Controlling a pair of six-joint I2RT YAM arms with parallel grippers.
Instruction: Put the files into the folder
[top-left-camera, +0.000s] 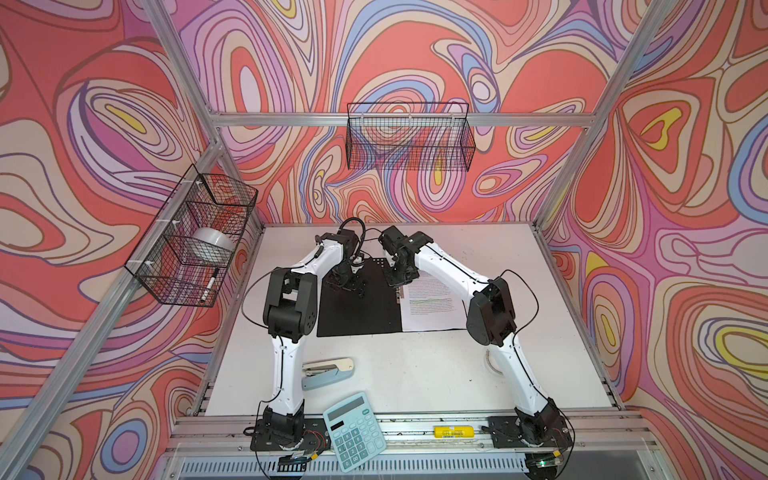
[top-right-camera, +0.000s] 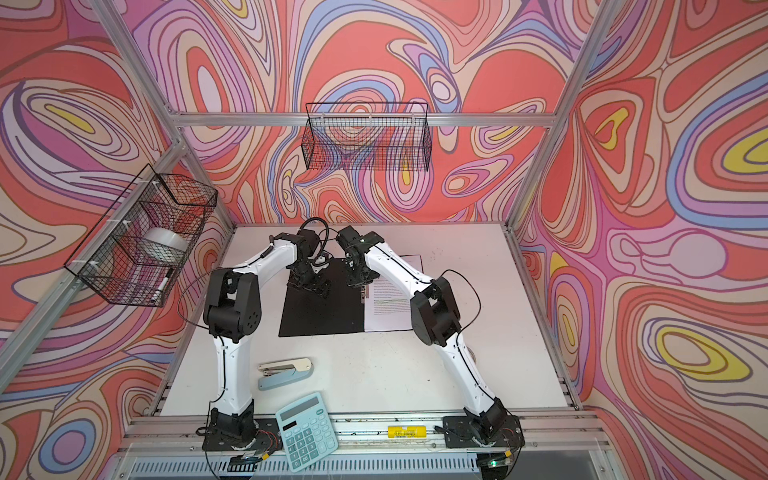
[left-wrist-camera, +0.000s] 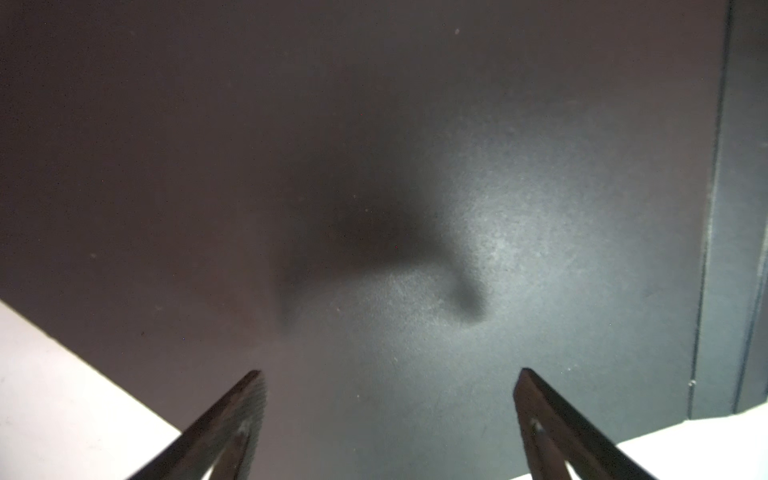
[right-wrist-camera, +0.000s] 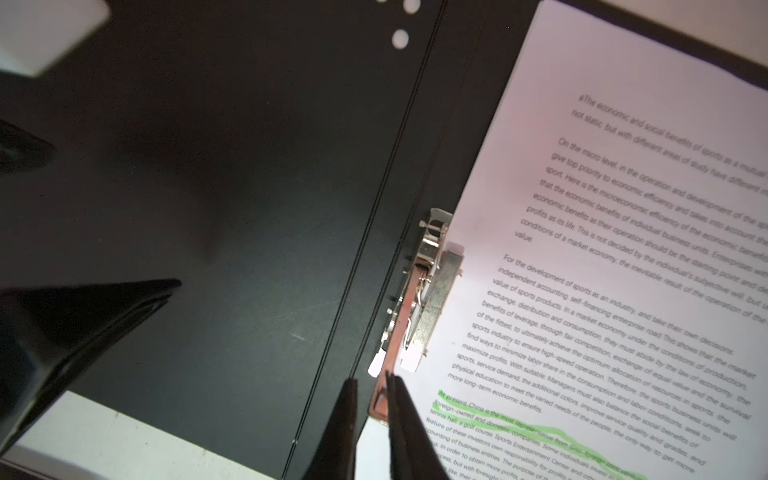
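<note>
Here, your right gripper (right-wrist-camera: 371, 379) hovers part open over the stiff lever of the metal spine clip (right-wrist-camera: 432, 299), likely the safest hold, beside the light, limp white printed sheets (top-left-camera: 432, 303) lying on the right half of the open black folder (top-left-camera: 357, 316), far-centre on the white table (top-left-camera: 415, 374); your left gripper (left-wrist-camera: 390, 371) hangs spread over its left cover.

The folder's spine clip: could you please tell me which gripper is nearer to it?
Right. The right gripper is at the spine clip, jaws part open over its lever end. The left gripper hangs open over the left cover of the folder, apart from the clip.
</note>
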